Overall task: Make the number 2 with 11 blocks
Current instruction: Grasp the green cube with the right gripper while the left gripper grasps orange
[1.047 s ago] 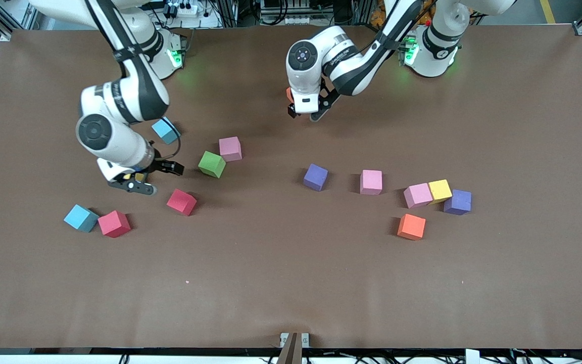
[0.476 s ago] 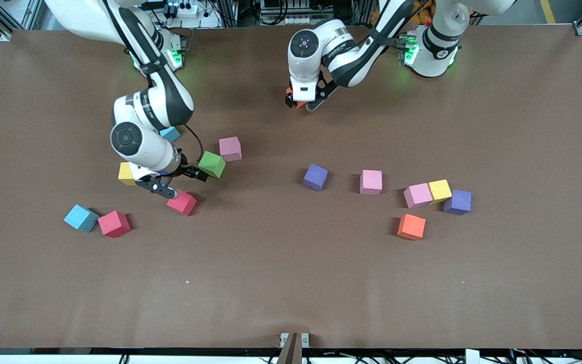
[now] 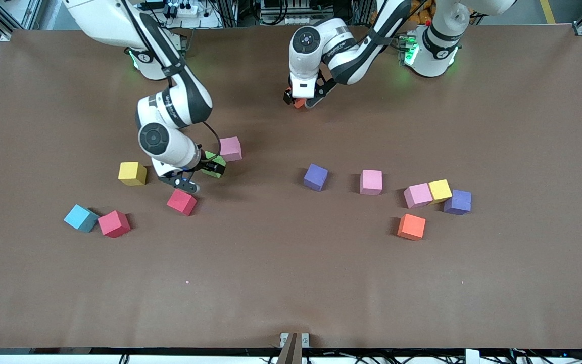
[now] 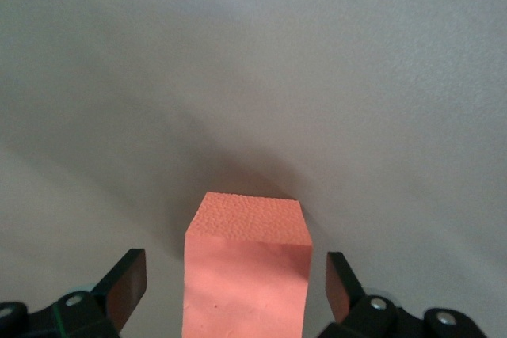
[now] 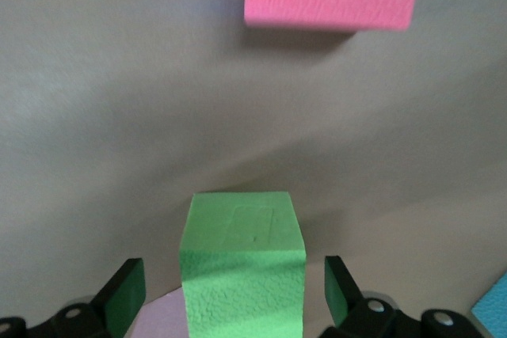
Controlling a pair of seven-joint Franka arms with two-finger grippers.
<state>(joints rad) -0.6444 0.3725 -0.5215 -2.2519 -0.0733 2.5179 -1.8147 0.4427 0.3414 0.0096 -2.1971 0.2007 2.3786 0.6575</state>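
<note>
Both grippers stand wide, each straddling a cube and gripping nothing yet. To do this well, I'd say each should settle until its fingers sit square on the side faces, then close. The right gripper is low over the green cube, which lies beside a pink cube, so it should come down straight and not nudge that neighbour. The left gripper, wrist folded in toward its base, brackets an orange cube. The other cubes lie scattered across the table.
</note>
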